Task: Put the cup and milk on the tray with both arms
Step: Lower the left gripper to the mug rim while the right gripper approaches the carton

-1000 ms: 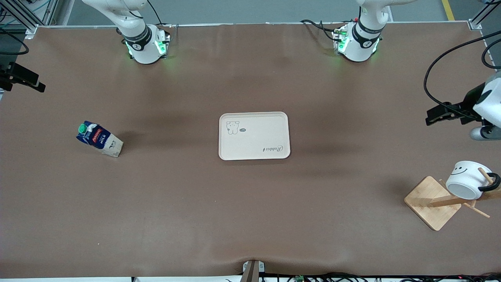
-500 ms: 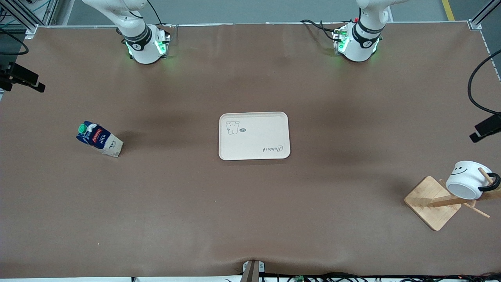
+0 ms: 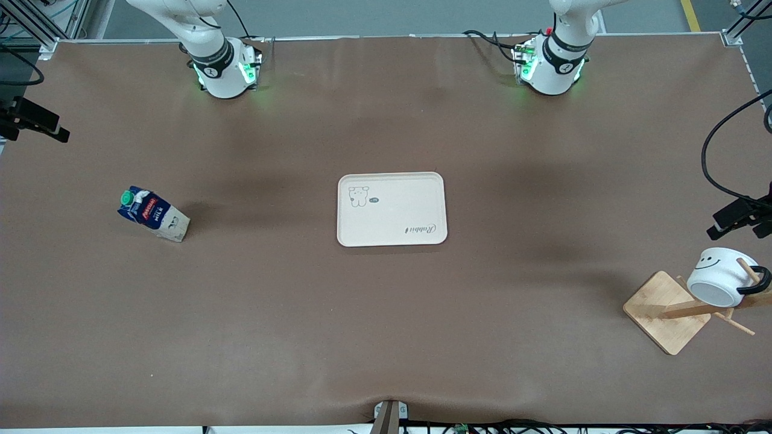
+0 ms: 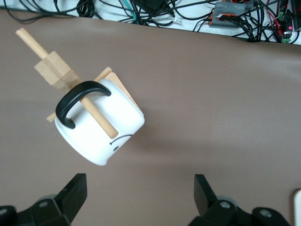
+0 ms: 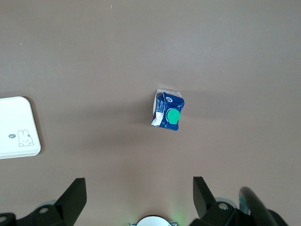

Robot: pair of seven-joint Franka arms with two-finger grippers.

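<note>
Noticed the left gripper [image 3: 733, 218] sitting lower on the frame's edge than a second ago, closer to the white round mug with the black handle and smiley face [image 3: 721, 280]. Can't see most of it in the front view, since it's cut off at the edge on the left arm's end. Checked the left wrist view instead: jaws spread wide, nothing between them, hovering over bare brown table [image 3: 386, 337] next to the mug.

Found the mug tipped on its side, hanging by the handle on a peg of the square-based wooden rack [image 3: 663, 313], low in the frame. Can make out the rack's upright.

Same story with the right gripper [image 3: 36, 120]: hasn't budged, only a black bit poking in at the left edge on the right arm's end. Jaws wide and empty in the right wrist view, high over the dark blue and white gable-top milk carton with the green cap [image 3: 154, 214].

Spotted the carton standing alone, mid-height in the frame. Cream rectangular tray with the rabbit doodle [image 3: 392, 209] dead centre, holding nothing.
</note>
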